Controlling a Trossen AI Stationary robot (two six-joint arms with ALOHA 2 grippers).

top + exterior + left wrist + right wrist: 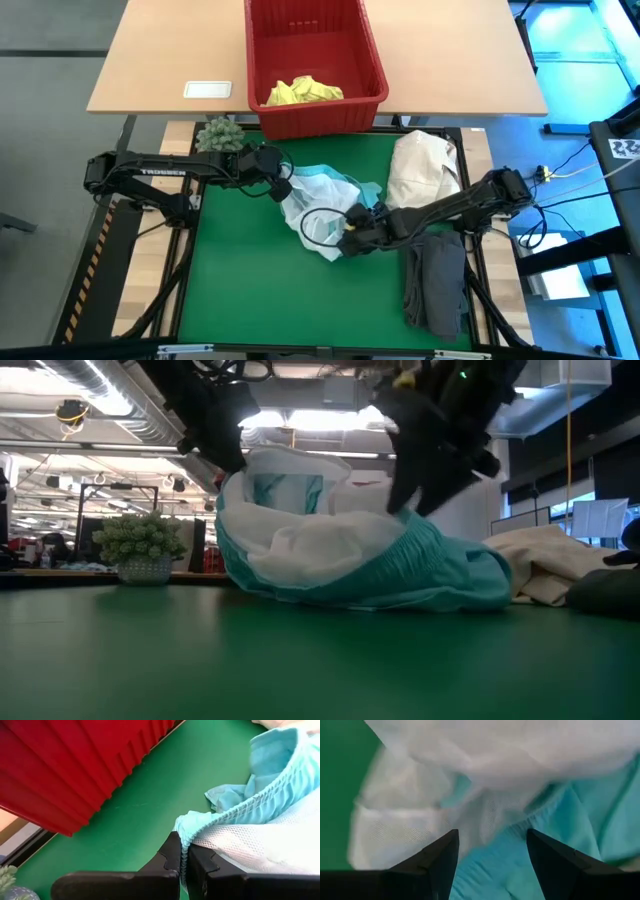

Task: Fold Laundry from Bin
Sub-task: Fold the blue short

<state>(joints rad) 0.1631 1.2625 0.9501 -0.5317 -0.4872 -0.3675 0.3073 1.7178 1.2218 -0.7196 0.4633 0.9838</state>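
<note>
High view: red bin (262, 60) holds a yellow garment (303, 91).

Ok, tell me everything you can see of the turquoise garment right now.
The turquoise garment is soft light blue cloth with a white mesh lining and a gathered, elastic-looking edge. It lies crumpled in a heap on the green mat, just in front of the red bin and beside the cream bundle. The left gripper is shut on its gathered edge; the right gripper hovers open right over it.
</note>
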